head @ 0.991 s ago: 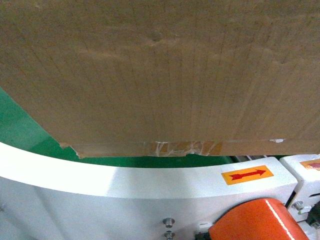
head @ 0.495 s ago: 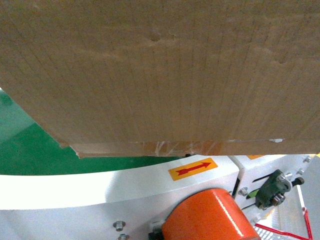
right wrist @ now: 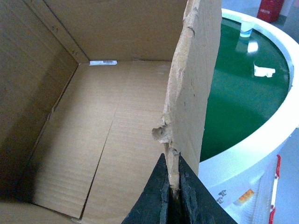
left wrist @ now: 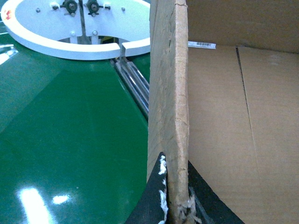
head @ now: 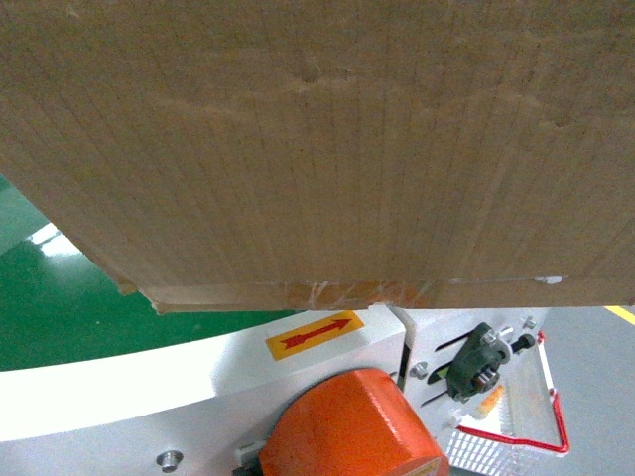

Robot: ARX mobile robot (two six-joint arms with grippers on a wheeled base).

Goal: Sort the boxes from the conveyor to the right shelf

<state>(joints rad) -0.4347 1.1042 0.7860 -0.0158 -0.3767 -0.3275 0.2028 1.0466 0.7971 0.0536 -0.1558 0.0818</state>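
While filling most of the head view, cardboard box point(head: 317, 149) held above conveyor point(head: 119, 377), taped bottom seam over orange motor cover point(head: 347, 426). Left gripper point(left wrist: 177, 205) clamped on torn left wall; right gripper point(right wrist: 173, 196) pinched on ragged right wall. Possibly clear of belt; contact hidden.

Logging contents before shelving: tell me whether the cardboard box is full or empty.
Empty as far as shown. Both wrist views look into the cardboard box: bare floor, only a small white label strip at the far wall. The near corners are hidden.
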